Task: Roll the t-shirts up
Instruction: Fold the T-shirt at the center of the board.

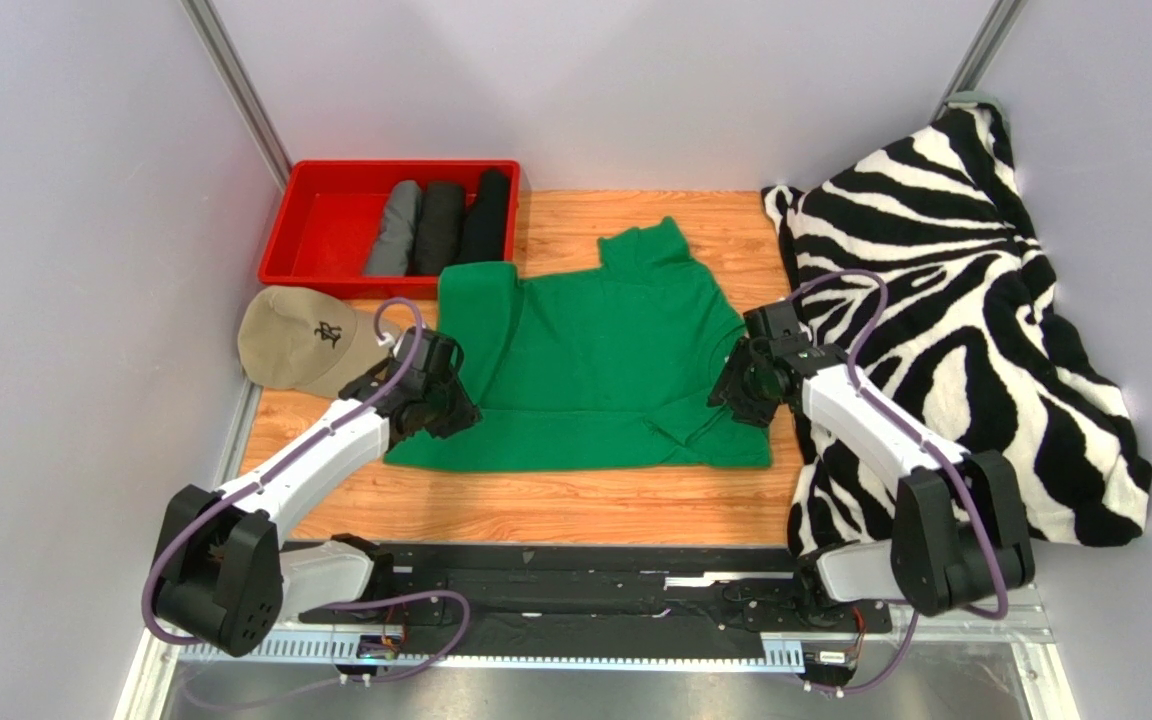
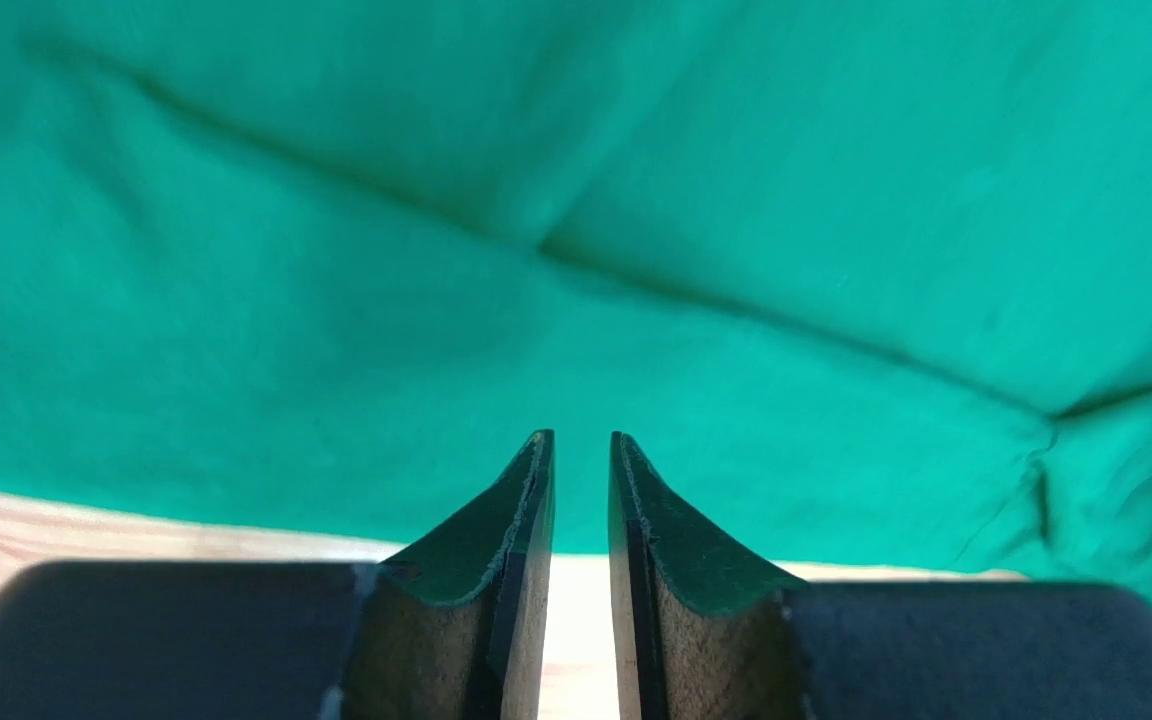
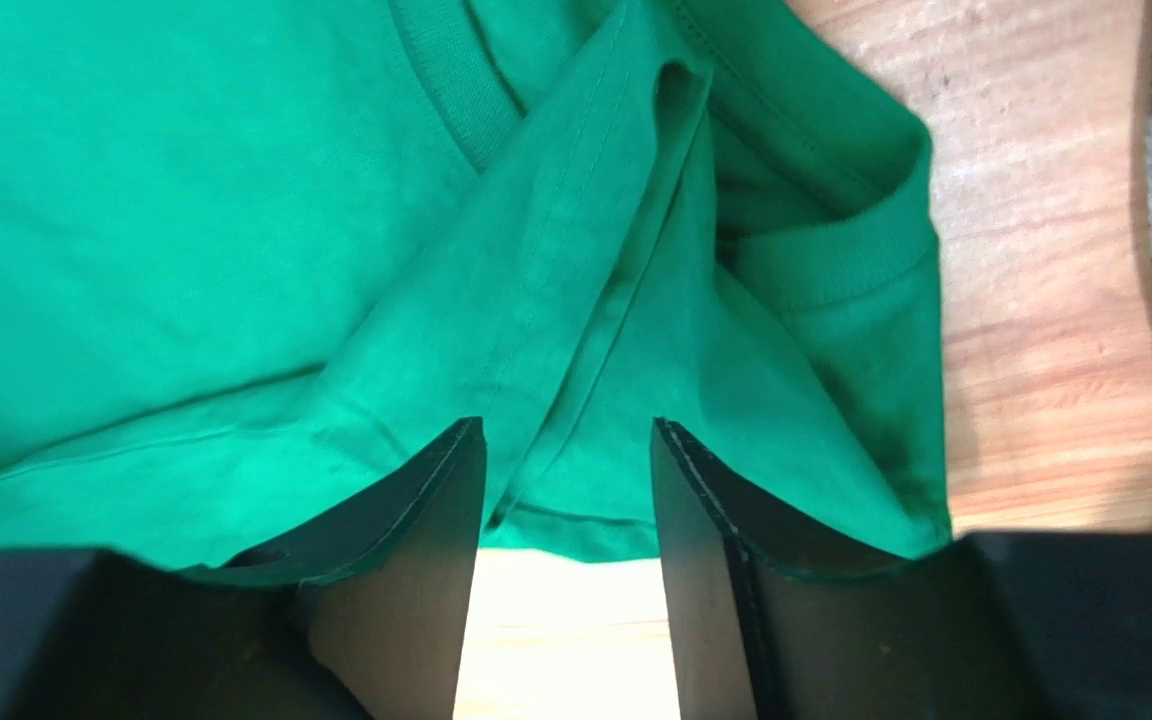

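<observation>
1. Pale grey walls close in a wooden bench (image 1: 582, 510). The green t-shirt (image 1: 597, 353) lies spread on it between the two hands, creased and partly doubled over on itself.
2. The left hand (image 2: 579, 443) has its jaws only narrowly parted and holds nothing, since bare wood shows through the gap. The shirt's near edge lies just behind its fingertips.
3. The right hand (image 3: 567, 428) stands wider apart and is also empty. A raised fold of cloth runs away from just beyond its tips, and a hemmed sleeve lies ahead and to its outer side.
4. The shirt looks light, thin and limp, so it will likely sag, stretch and slide on the wood rather than keep a shape.
5. The best hold is probably the edge nearest each hand, pinching every layer at once. Both hands should hold at matching points so the roll stays even.
6. Far ahead of the left hand, a red tray (image 1: 285, 240) holds a grey roll (image 1: 394, 228) and two black rolls (image 1: 462, 221) side by side.
7. A beige cap (image 1: 297, 338) sits just outside the left hand, and a zebra blanket (image 1: 973, 300) is heaped outside the right hand. Neither should get caught in the grip.
</observation>
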Motion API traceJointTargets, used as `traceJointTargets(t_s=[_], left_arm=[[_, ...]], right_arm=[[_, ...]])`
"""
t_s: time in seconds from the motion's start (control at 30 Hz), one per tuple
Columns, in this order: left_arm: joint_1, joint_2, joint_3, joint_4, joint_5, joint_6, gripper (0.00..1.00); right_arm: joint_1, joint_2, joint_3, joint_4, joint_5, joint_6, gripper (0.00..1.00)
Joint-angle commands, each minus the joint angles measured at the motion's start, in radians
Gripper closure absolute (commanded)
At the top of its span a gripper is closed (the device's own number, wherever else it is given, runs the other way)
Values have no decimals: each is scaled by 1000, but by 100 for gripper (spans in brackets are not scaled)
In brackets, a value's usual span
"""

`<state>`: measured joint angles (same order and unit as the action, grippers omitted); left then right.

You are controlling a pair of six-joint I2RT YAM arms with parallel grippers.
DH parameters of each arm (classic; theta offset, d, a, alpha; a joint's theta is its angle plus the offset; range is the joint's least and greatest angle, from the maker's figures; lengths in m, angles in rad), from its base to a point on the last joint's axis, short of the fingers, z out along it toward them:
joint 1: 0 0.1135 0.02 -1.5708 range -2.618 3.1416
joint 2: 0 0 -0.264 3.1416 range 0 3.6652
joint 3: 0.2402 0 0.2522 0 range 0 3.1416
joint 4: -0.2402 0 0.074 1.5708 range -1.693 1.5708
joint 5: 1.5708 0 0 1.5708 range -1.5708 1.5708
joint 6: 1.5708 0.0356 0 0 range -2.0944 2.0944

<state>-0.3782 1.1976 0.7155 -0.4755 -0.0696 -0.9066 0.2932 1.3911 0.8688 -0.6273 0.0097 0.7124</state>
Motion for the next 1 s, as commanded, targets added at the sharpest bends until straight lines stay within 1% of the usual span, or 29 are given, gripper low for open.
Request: traceJointTargets(t_s=[0.0, 0.1, 0.23, 0.43, 0.67, 0.9, 0.93, 0.97], left_arm=[[-25, -44, -50, 37, 13, -77, 73], [-25, -53, -70, 43, 16, -68, 74], [-25, -66, -73, 32, 13, -55, 74], [-27, -72, -79, 32, 13, -55, 75], [-27, -84, -87, 31, 8, -51, 75], [-25, -78, -85, 32, 10, -51, 75], [-25, -81, -85, 32, 10, -49, 75], [-27, -81, -85, 32, 10, -51, 75]], right_arm=[[11, -64, -65, 106, -48, 76, 50], [30, -69, -100, 147, -53, 104, 50], [60, -86, -123, 155, -36, 134, 51], [70, -50, -157, 215, -34, 160, 52], [73, -9, -160, 273, -33, 171, 57], [77, 6, -149, 279, -34, 177, 62], [75, 3, -145, 275, -31, 179, 64], [77, 3, -133, 268, -30, 179, 68]])
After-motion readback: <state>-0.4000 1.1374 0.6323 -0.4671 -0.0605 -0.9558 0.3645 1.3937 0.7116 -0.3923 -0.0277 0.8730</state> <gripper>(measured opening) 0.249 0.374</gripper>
